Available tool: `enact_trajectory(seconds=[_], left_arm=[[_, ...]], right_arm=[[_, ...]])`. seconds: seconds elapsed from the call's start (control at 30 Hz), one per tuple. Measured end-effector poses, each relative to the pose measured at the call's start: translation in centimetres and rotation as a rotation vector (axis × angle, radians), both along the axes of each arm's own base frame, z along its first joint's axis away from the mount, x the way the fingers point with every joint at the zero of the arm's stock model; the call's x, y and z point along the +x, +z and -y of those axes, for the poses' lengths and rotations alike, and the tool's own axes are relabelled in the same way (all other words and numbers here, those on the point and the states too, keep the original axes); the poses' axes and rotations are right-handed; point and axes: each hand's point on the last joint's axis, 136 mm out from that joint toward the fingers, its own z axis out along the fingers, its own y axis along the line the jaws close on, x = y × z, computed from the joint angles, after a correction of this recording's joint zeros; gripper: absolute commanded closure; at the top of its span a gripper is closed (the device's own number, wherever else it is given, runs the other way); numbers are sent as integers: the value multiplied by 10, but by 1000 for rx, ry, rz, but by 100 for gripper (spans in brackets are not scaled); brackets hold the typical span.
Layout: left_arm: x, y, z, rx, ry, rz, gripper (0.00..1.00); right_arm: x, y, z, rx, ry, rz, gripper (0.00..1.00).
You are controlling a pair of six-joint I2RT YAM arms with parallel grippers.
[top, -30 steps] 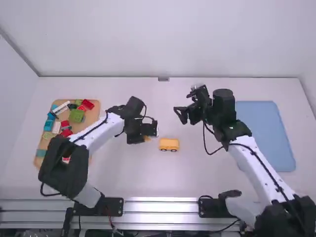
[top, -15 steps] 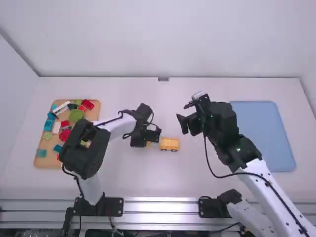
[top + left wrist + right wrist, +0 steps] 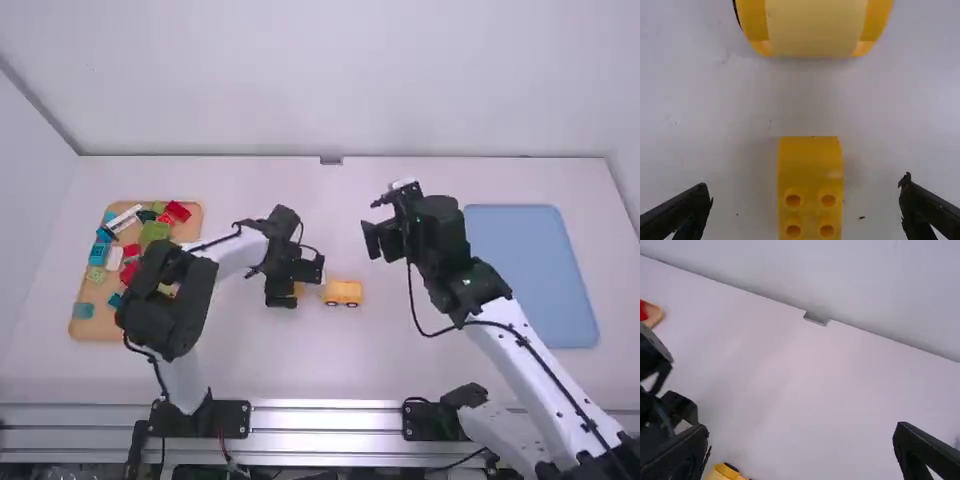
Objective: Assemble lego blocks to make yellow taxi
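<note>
My left gripper [image 3: 294,286] is low over the middle of the table, around a small yellow block [image 3: 298,289]. In the left wrist view, the left gripper [image 3: 806,207] is open, its fingers standing apart on either side of the yellow block [image 3: 810,172] with studs, touching neither side. Just right of it in the high view sits the yellow car body [image 3: 343,292] on black wheels; its end [image 3: 815,27] fills the top of the left wrist view. My right gripper [image 3: 376,240] hangs beyond the car; in the right wrist view the right gripper [image 3: 801,442] is open and holds nothing.
A wooden tray [image 3: 88,330] at the left carries several loose blocks, among them a green one [image 3: 154,232] and a red one [image 3: 178,211]. At the right lies a blue tray [image 3: 530,270]. The left arm crosses the tray's right edge.
The left forearm has folded back while its gripper has settled around the small yellow block. The right arm has shifted slightly, its gripper turning.
</note>
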Motion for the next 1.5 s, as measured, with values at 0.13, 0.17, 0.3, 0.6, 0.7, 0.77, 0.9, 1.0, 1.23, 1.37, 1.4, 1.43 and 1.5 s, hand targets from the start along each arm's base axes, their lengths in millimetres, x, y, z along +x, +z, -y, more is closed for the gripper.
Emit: enact_trajectory(seconds=[0.13,0.17,0.3,0.6,0.7,0.77,0.9,1.0,1.23,1.37,1.4,1.43,1.5], left_arm=[[5,11,-12,-243,10,-29,1],[8,12,-15,-303,17,-14,1],[18,13,-30,-516,68,91,0],[-6,2,-19,-683,109,114,11],[-6,3,-18,-694,111,118,13],[-3,2,-17,-705,109,120,15],[-3,-11,-16,-713,127,68,25],[-1,-15,-16,-716,126,59,34],[2,-14,-14,-733,71,105,63],[-2,-15,-14,-733,61,107,71],[-2,-15,-13,-735,59,106,82],[-3,-15,-13,-735,58,105,85],[-3,-14,-12,-741,54,105,97]], right_arm=[[-4,-3,-3,-6,33,-15,1],[-5,-5,-5,-10,49,-20,2],[-7,-7,-11,-8,99,-24,2],[8,-20,-23,40,174,-49,1],[8,-22,-25,62,201,-60,2],[6,-21,-28,77,228,-64,1],[0,-19,-35,98,290,-64,1],[-3,-18,-39,106,315,-66,1],[-4,-17,-39,116,327,-67,2],[1,-17,-31,116,302,-63,1],[4,-17,-26,117,289,-62,2],[5,-17,-23,117,280,-61,2],[8,-20,-14,117,257,-75,1]])
